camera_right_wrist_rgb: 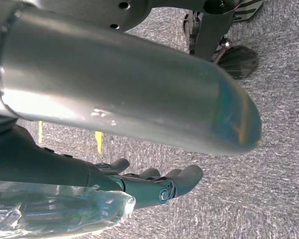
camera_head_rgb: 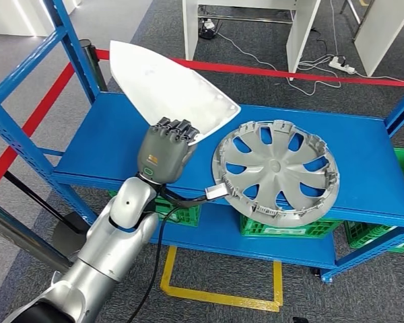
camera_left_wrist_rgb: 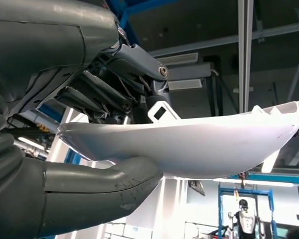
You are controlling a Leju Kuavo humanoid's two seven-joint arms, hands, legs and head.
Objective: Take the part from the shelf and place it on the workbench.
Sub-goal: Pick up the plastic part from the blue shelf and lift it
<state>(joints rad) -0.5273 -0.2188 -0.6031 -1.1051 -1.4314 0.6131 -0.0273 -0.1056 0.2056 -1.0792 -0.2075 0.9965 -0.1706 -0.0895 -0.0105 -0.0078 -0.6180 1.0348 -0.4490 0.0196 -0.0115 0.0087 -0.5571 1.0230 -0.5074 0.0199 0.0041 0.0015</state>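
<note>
Left arm (camera_head_rgb: 108, 249): shiny silver shell, rounded ball-like wrist segment. Left hand (camera_head_rgb: 165, 151): matte dark grey w/ ribbed knuckles, small orange label and green ring at base. Black cable (camera_head_rgb: 157, 269) runs along forearm. Right hand (camera_right_wrist_rgb: 155, 184): dark grey fingers, teal trim, visible screw.

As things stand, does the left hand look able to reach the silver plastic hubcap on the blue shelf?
Probably not yet: the left hand grips the white plastic panel. The silver hubcap lies uncovered right beside it on the blue shelf.
</note>
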